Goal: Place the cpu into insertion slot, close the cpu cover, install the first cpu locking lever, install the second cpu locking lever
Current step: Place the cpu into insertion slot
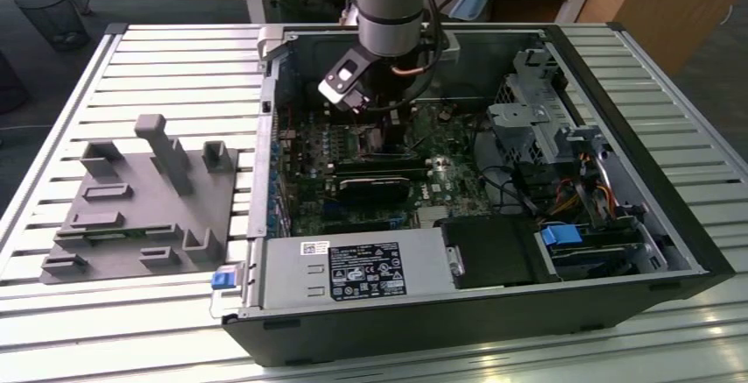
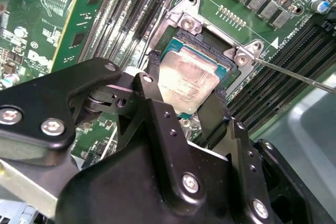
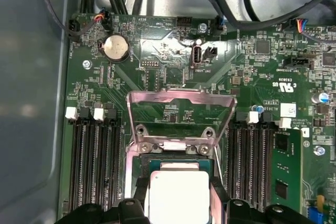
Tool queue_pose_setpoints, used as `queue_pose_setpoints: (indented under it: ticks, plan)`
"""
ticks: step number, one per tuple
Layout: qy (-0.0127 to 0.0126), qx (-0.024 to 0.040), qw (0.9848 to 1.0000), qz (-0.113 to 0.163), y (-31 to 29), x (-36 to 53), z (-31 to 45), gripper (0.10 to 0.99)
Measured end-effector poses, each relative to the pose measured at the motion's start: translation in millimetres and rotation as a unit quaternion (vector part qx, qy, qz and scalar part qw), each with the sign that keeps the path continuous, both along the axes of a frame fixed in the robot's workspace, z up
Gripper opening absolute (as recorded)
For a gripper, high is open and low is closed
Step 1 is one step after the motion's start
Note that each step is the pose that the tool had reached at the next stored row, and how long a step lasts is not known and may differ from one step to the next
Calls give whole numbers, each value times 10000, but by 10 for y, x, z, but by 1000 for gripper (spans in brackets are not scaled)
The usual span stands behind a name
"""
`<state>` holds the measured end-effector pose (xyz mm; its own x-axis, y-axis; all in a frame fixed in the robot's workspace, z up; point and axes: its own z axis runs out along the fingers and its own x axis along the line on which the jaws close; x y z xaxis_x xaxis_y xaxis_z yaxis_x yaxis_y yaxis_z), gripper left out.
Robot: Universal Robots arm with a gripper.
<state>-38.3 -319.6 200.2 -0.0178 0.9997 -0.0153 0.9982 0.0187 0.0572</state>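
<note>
Gripper [image 2: 185, 85] is pinched in on two opposite edges of the cpu [image 2: 191, 72], so the jaws are only chip-width apart. The chip's right at the insertion slot [image 2: 205, 43]; seated or not, can't tell. Behind it the cpu cover [image 3: 181, 96] stands flipped open. The power supply [image 1: 292, 282] has a black-and-white label sticker [image 1: 364, 271].

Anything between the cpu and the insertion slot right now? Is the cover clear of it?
Nothing visible blocks it. The pincer holds the cpu right over the insertion slot. The cpu cover stands swung up, clear of the opening, and the thin locking lever lies off to one side.
</note>
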Motion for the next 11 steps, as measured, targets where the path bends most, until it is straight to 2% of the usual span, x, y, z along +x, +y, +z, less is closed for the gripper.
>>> queue_pose_setpoints:
  ticks: [11]
  plan:
    - [0, 0, 10000, -1, 8, -4, -58, 541]
